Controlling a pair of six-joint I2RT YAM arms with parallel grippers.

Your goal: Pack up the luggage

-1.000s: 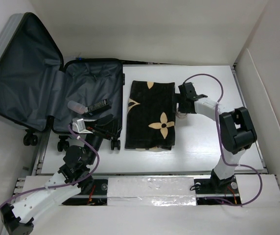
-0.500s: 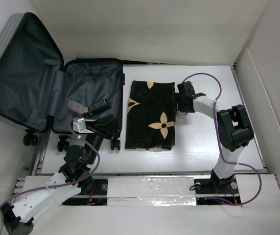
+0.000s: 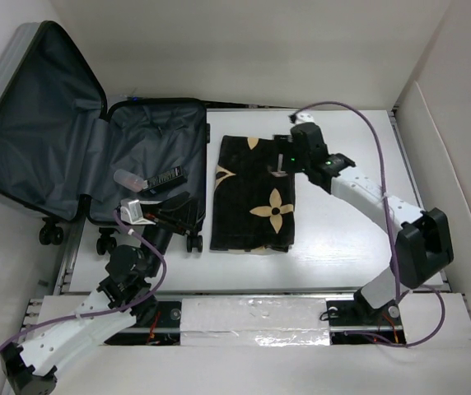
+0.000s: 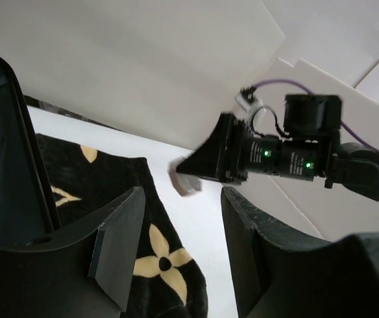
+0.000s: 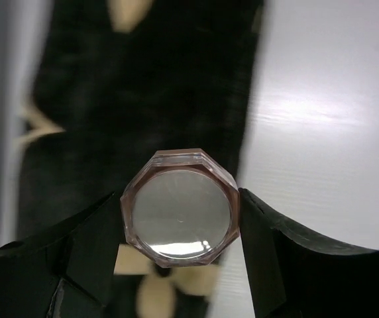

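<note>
While the luggage lies open at the left end of the surface, a few small items inside, the folded black cloth beside it is not yet packed. Right hand grips an octagonal jar above the cloth; left hand hovers half-spread, empty, at the luggage's near edge.

The white flat bench carries 1 black folded cloth with tan flower motifs near its middle. Just left of the cloth lies the silver-grey hard-shell suitcase, open.
</note>
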